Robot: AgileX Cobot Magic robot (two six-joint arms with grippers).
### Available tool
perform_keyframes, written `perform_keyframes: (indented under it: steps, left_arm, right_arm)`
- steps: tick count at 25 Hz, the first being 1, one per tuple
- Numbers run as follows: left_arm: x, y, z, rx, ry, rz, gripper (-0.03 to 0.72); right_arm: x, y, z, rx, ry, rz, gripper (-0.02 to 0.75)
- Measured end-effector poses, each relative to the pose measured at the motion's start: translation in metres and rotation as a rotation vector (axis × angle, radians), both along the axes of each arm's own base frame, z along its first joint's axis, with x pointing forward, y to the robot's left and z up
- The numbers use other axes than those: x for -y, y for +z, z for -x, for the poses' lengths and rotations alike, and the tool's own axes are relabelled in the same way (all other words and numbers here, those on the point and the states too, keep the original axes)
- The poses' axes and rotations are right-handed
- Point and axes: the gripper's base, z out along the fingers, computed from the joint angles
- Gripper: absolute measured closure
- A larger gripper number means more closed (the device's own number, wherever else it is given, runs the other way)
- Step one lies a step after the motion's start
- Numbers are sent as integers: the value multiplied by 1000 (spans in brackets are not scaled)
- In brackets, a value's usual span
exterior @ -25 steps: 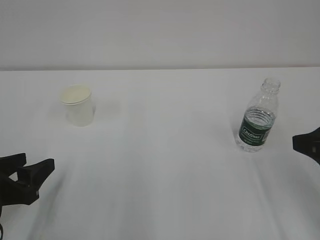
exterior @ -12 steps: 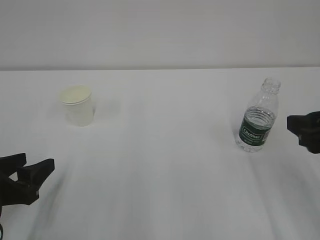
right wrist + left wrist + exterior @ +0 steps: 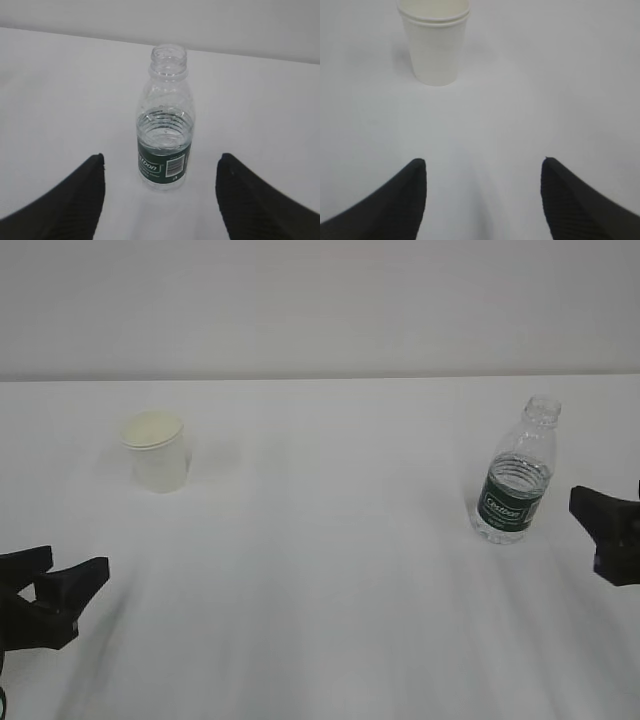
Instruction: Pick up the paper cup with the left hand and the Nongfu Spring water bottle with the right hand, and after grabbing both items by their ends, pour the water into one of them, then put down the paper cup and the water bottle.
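Meanwhile, on a plain white table (image 3: pixel 330 540) — ribbed clear bottle (image 3: pixel 515 473), tapered paper cup (image 3: pixel 156 451) upright — both grippers, left (image 3: pixel 482 200) and right (image 3: pixel 160 197), gape empty.

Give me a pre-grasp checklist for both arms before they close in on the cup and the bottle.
1. Left pincer open wide enough for the paper cup: ok, jaws spread and empty.
2. Paper cup upright and ahead of the left pincer: ok, though it sits left of centre between the jaws in the wrist view.
3. Right pincer open: ok, jaws spread and empty.
4. Water bottle upright, uncapped and lined up between the right jaws: ok.
5. Water in the bottle: ok, a level shows above the green label.
6. Cup empty inside: cannot tell, the exterior view shows only a pale interior.
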Motion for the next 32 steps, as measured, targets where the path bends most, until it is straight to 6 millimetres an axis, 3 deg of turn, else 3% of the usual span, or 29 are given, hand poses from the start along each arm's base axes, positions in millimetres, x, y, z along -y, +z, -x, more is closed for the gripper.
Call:
perform_keyframes:
  steps: [8,15,28,32]
  left_arm:
    - [0,0,0,0,0,0,174]
    - [0,0,0,0,0,0,174]
    - [-3,0,-2,1,41,3,174]
    - [0,6,-14,45,47,16,174]
  right_arm:
    - [-5,-17,-10,-29,40,4,213]
    - [-9,-35,-21,-44,39,-33,134]
    - [-14,-57,-34,5,54,-92,128]
    - [-15,-68,-38,-3,57,-96,128]
